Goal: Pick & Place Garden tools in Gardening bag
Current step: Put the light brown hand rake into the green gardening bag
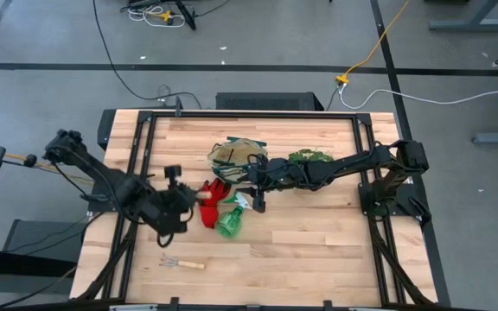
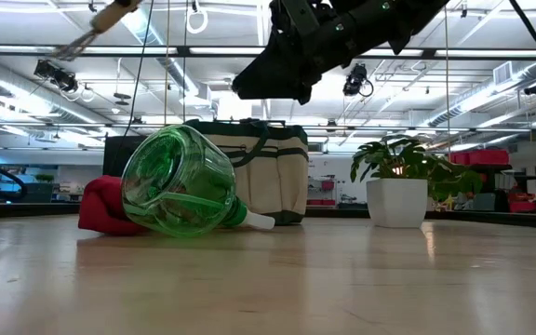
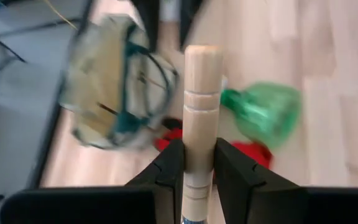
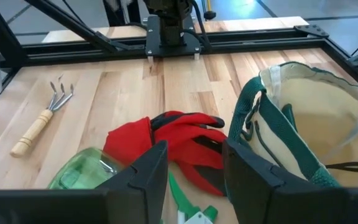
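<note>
My left gripper [image 1: 187, 195] is raised over the table's left half, shut on a wooden-handled rake [image 2: 99, 25]. A second rake [image 1: 182, 263] lies flat near the front edge. Red gloves [image 1: 214, 200] lie on the table. A green spray bottle [image 1: 230, 220] rests on its side against them. The cream bag [image 1: 236, 155] with green trim stands open behind them. My right gripper [image 4: 194, 180] hovers open above the gloves and the bottle's nozzle, beside the bag, with nothing between its fingers. My left gripper pinches the rake's wooden handle [image 3: 200, 134] between its two fingers, which lie across it. The handle's free end [image 3: 202, 53] sticks out past the fingertips toward the bag. The rake is lifted clear and slanted, its metal tines [image 2: 71, 46] lower than the handle.
A potted plant [image 1: 309, 158] stands right of the bag, under my right arm. Black frame rails [image 1: 141, 138] run along the table's edges. Bare wood lies in front of the bottle and to the right.
</note>
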Robot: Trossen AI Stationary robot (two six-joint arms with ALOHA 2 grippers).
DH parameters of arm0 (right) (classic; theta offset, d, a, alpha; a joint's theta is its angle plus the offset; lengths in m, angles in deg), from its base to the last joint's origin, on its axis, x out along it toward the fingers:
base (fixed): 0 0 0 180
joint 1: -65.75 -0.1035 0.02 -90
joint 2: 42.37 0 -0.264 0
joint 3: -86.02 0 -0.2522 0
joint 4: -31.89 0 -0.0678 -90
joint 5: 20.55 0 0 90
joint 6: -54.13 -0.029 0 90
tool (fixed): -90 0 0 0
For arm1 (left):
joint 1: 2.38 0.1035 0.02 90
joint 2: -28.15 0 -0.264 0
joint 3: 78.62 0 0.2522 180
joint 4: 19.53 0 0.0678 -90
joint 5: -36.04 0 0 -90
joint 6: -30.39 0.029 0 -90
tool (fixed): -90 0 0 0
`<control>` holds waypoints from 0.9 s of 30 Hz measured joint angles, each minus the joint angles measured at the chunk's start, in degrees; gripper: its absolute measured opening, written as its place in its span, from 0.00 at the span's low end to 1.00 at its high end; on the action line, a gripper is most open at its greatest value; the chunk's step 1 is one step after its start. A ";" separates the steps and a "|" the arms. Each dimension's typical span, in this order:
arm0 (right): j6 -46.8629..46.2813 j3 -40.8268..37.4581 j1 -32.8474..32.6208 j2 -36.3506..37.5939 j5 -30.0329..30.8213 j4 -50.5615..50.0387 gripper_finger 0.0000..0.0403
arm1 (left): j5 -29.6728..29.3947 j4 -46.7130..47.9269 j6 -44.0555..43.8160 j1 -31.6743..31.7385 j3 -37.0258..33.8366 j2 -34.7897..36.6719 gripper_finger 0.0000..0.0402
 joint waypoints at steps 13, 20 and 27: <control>0.00 -0.04 -0.73 3.29 -0.67 -6.14 0.38 | -1.75 -8.87 13.56 15.87 0.00 1.63 0.18; 0.04 -0.04 -1.29 7.82 2.59 -13.78 0.38 | 6.79 -19.20 22.86 25.14 0.00 1.61 0.17; -0.18 -0.04 -1.29 11.80 2.79 -18.41 0.38 | 18.41 -27.56 28.56 33.44 -0.04 1.08 0.17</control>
